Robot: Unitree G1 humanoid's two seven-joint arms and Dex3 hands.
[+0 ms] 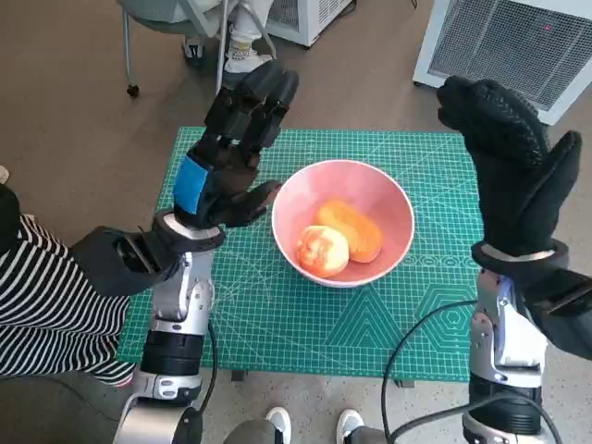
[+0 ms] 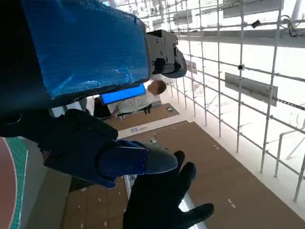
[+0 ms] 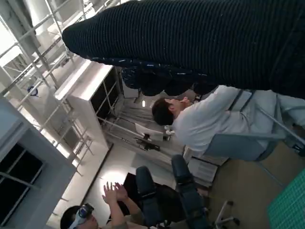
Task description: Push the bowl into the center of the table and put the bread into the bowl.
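The pink bowl (image 1: 393,199) stands near the middle of the green mat (image 1: 277,314). Inside it lie two pieces of bread: a long orange-brown one (image 1: 353,228) and a rounder pale one (image 1: 322,252). My left hand (image 1: 231,157) is raised above the mat just left of the bowl, fingers spread and holding nothing. My right hand (image 1: 513,162) is lifted over the mat's right edge, also spread and empty. In the left wrist view the blue-taped back of the left hand (image 2: 81,43) fills the picture, with the gloved right hand (image 2: 159,200) beyond it and a sliver of the bowl (image 2: 4,191).
A person in a striped sleeve (image 1: 42,296) sits at the table's left. Chair legs and a person's feet (image 1: 236,46) are behind the table, with a white appliance (image 1: 518,46) at the back right. Shoes (image 1: 273,425) show at the front edge. Seated people (image 3: 200,119) appear in the right wrist view.
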